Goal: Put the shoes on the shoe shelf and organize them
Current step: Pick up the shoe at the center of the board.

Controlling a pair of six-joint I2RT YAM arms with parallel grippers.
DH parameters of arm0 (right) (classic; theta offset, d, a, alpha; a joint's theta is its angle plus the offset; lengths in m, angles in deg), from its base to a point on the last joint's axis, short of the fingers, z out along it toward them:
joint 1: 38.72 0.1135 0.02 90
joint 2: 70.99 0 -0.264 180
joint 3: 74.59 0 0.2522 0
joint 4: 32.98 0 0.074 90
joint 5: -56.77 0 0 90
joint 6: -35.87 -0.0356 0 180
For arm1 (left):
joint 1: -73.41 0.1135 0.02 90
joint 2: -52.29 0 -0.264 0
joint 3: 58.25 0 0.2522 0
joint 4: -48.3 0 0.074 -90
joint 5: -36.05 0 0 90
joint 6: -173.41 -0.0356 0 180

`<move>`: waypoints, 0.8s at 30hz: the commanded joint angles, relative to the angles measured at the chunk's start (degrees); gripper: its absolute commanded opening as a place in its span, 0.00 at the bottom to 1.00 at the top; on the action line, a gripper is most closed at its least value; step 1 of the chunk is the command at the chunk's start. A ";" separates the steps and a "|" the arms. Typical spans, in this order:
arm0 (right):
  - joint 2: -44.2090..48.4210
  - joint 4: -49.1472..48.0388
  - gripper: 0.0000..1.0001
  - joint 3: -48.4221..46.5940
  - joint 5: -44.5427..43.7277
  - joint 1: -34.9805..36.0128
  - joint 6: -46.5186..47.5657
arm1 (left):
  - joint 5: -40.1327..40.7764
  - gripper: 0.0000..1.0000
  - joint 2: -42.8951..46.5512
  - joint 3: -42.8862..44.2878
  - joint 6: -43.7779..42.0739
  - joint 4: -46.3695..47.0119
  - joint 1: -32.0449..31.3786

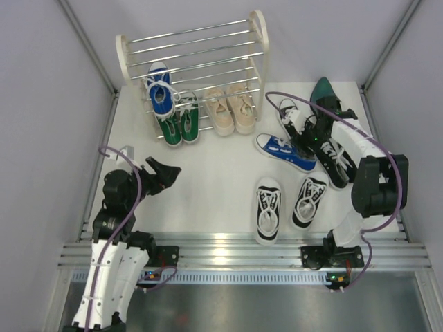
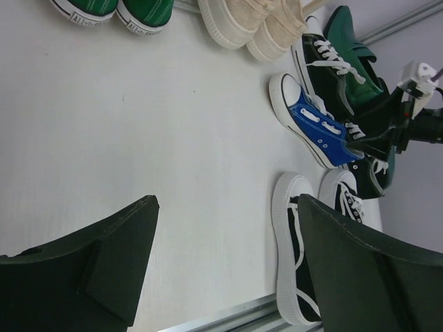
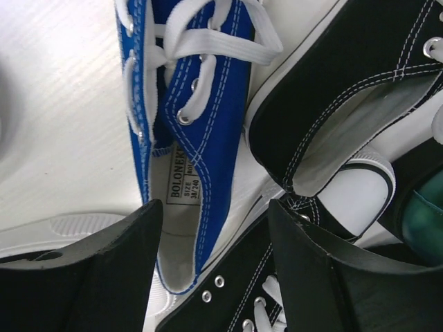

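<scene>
The shoe shelf (image 1: pixel 258 31) stands at the back with one blue sneaker (image 1: pixel 159 93) on its rods. A green pair (image 1: pixel 178 124) and a beige pair (image 1: pixel 232 109) sit at its foot. The second blue sneaker (image 1: pixel 285 152) (image 3: pixel 214 90) lies at the right among black-and-white sneakers (image 1: pixel 336 162) and a dark green dress shoe (image 1: pixel 322 93). My right gripper (image 3: pixel 214 207) (image 1: pixel 308 138) hangs low over that blue sneaker's heel. Its jaws stand apart, with the heel's side wall and the edge of a black sneaker (image 3: pixel 277 283) between them. My left gripper (image 2: pixel 227 204) (image 1: pixel 163 173) is open and holds nothing, above bare table at the left.
A black-and-white pair (image 1: pixel 268 209) (image 1: pixel 309 200) lies near the front rail (image 1: pixel 221 242). Another black sneaker (image 1: pixel 294 114) lies behind the right gripper. Grey walls close in both sides. The right arm's cable (image 1: pixel 277 97) loops over the shoes.
</scene>
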 commanded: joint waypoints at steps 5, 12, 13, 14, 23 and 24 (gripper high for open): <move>-1.80 -5.20 0.58 -0.12 -1.56 -0.42 0.88 | -1.86 0.86 6.81 -4.86 8.69 2.02 0.31; 1.36 -3.63 0.61 2.08 0.81 -0.07 -0.09 | -2.38 0.87 5.23 -4.50 8.78 2.11 0.40; 1.89 -2.32 0.61 1.73 1.16 0.02 0.43 | -2.56 0.87 5.14 -4.51 8.78 2.11 0.32; 2.07 -2.30 0.62 1.55 1.34 0.02 0.70 | -2.56 0.87 5.05 -4.51 8.78 2.02 0.31; -3.97 -7.04 0.63 0.77 -0.07 0.28 -3.86 | -4.49 0.87 4.52 -6.09 10.98 5.44 0.31; -4.86 -7.40 0.62 0.24 0.02 0.37 -4.39 | -4.67 0.87 4.35 -6.00 11.15 5.62 0.40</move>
